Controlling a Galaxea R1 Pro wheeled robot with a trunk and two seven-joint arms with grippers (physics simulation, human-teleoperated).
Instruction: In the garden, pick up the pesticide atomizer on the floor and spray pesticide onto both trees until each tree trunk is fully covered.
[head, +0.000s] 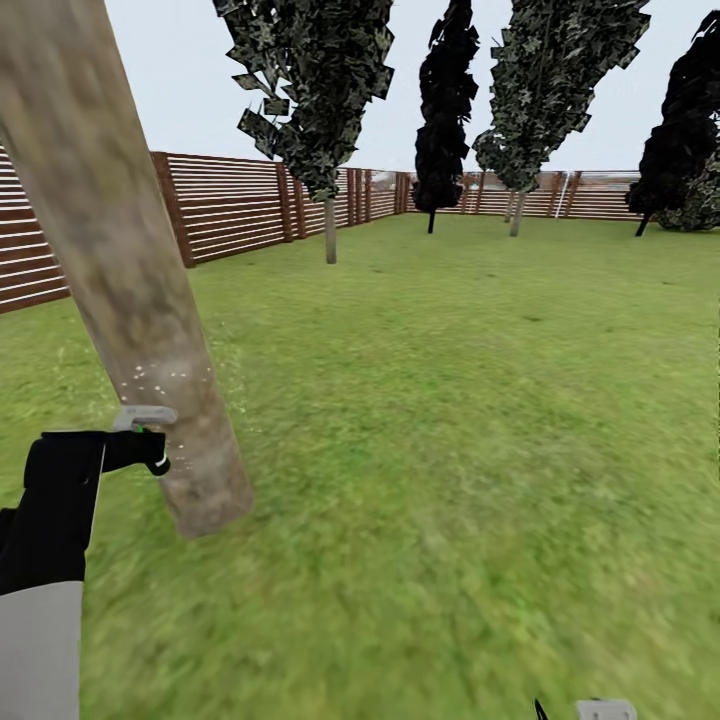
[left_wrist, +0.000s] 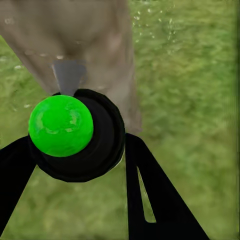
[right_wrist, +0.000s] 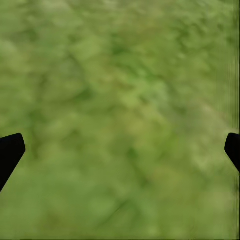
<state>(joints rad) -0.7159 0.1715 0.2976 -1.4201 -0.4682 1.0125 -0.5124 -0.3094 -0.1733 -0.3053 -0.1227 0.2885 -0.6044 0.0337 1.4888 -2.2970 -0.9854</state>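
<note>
Left gripper (head: 150, 452) clamped on the spray bottle (left_wrist: 75, 135), whose grey nozzle (head: 145, 416) meets the near tree trunk (head: 120, 270); pale droplets fleck the bark. Centre: lawn (head: 450, 420), fence (head: 240, 205), second tree (head: 330, 235). Right gripper (right_wrist: 120, 150) fingers spread wide above grass.

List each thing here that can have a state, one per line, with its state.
Left hand: shut on the spray bottle.
Spray bottle: held, nozzle aimed at the near trunk.
Near trunk: pale droplets speckle its lower part.
Right hand: open, empty, over grass.
Fence: standing along the lawn's edge.
</note>
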